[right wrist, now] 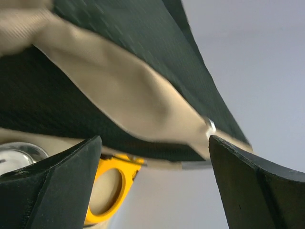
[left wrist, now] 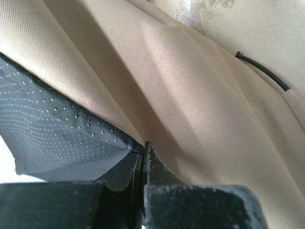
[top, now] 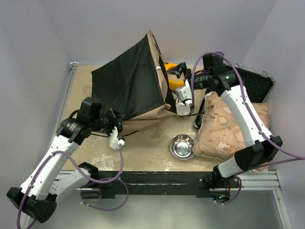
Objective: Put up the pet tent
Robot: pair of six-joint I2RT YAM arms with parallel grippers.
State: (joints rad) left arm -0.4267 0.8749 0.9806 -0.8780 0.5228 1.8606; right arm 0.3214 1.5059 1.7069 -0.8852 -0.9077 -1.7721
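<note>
While the left arm reaches in from the near left, the left gripper [left wrist: 144,151] is pinched shut on a low corner of the pet tent [top: 131,83]. The left wrist view shows this best: both fingers are pressed together, and the tan cloth and the dotted black lining run right into them. That view also shows a thin black pole [left wrist: 263,72] lying along the edge of the cloth, which is hard to see from above. From the top, the tent stands at the back middle of the table [top: 143,152], tipped up like a big black and tan sail. Its tall edge hides part of the yellow feeder [top: 174,78] behind it. Next comes the right gripper [right wrist: 155,139], close by the tent's right edge. The right wrist view shows its two fingers wide apart, with the tent's cloth hanging just past them and nothing squeezed. A bit of the yellow feeder peeks between the fingers there too. A shiny steel bowl [top: 182,146] sits alone on the table, nearer the front. Just right of it lies the beige cushion [top: 224,131], with the right arm stretched over it. A black case [top: 259,86] sits behind the cushion in the far right corner.
</note>
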